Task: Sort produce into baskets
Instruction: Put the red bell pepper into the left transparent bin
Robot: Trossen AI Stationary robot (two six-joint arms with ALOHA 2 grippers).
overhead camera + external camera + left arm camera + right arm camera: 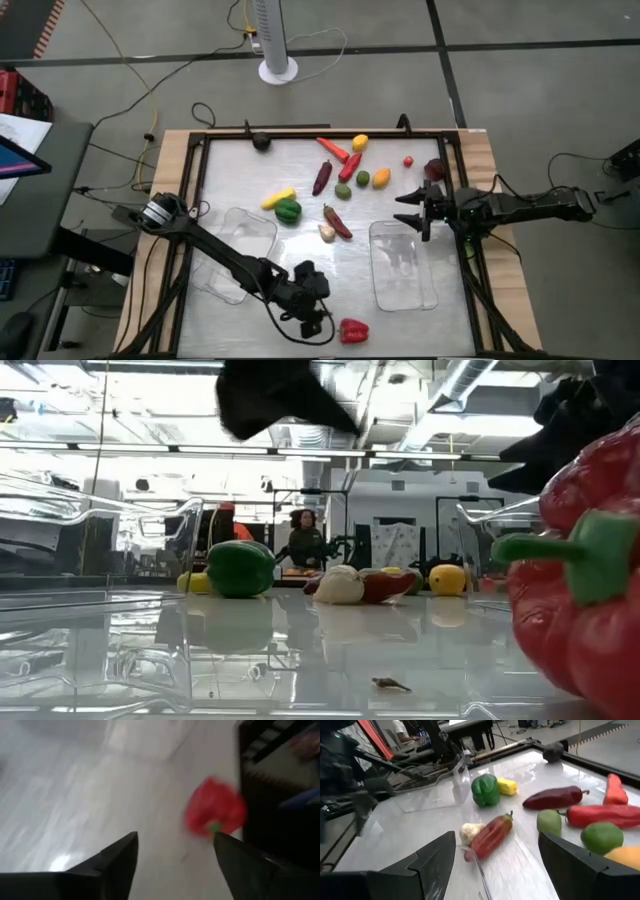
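Note:
A red bell pepper lies on the white table near its front edge, and it looms large in the low view. My left gripper hovers just left of it, open, slanting down. In the left wrist view the pepper lies just beyond the open fingertips, nothing between them. My right gripper waits open at the table's right edge, facing the produce. Two clear baskets rest on the table, one at the left and one at the right.
Loose produce lies mid-table: a green bell pepper, a yellow piece, a dark purple pepper, a red chili, garlic beside a red pepper, and several small round fruits. A black frame rims the table.

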